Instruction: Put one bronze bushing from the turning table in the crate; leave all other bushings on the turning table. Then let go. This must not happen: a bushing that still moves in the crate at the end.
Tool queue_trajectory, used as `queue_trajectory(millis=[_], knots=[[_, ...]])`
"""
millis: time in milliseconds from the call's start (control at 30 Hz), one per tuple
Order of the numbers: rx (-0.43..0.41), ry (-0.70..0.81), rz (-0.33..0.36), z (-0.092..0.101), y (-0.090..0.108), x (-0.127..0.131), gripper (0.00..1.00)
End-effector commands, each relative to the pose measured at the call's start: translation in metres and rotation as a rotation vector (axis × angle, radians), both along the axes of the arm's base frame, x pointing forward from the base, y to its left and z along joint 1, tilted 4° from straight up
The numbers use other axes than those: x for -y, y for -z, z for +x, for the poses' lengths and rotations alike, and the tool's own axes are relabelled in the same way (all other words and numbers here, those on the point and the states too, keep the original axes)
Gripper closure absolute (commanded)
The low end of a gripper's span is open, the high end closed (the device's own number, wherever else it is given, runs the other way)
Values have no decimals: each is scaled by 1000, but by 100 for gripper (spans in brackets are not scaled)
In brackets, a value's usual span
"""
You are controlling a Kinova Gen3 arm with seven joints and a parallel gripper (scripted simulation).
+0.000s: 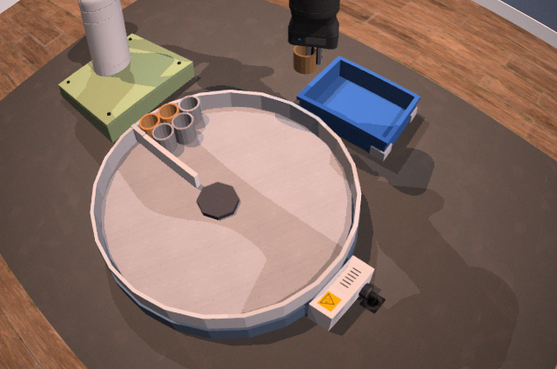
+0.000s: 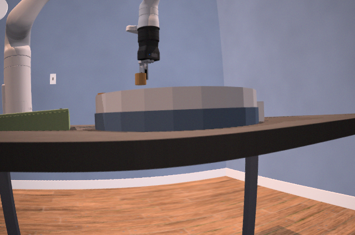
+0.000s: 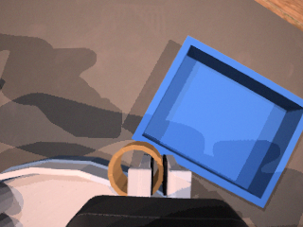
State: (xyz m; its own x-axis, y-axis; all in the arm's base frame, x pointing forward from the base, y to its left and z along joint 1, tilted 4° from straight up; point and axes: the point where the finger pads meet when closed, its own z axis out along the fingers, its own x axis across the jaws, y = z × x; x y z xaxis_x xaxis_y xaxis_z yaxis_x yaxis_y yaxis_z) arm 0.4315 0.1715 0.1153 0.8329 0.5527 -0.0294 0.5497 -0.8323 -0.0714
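My gripper [image 1: 313, 55] [image 2: 143, 74] [image 3: 157, 167] is shut on the wall of a bronze bushing [image 1: 304, 61] [image 2: 140, 78] [image 3: 115, 166], one finger inside it and one outside. The bushing hangs upright in the air beside the near left corner of the blue crate [image 1: 382, 142] [image 3: 163, 90], not over its inside. The crate holds nothing. On the turning table [image 1: 287, 167] [image 2: 186, 99] [image 3: 71, 179] two bronze bushings [image 1: 150, 124] [image 1: 168, 111] and three grey bushings [image 1: 190, 106] [image 1: 183, 126] [image 1: 164, 135] stand grouped at the rim, beside the divider bar.
The light divider bar [image 1: 166, 156] runs from the turning table's rim towards the dark hub [image 1: 218, 200]. A white control box [image 1: 341, 292] sits at the turning table's edge. The green base plate [image 1: 152, 90] [image 2: 37, 119] bears the arm. The crate's walls stand up beside the turning table's raised rim.
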Motion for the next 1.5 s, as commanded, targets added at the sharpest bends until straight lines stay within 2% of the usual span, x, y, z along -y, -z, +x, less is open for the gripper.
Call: queue_trajectory(millis=[0, 100, 500, 667, 1067, 1233, 1467], knots=[[4, -4, 2, 6, -1, -22, 100], [4, -4, 2, 15, -2, -56, 100], [4, -4, 2, 15, -2, -56, 100], [4, -5, 3, 14, 23, -58, 100], [4, -5, 3, 14, 23, -58, 100], [3, -5, 3, 12, 48, -59, 100], [3, -5, 3, 12, 48, -59, 100]])
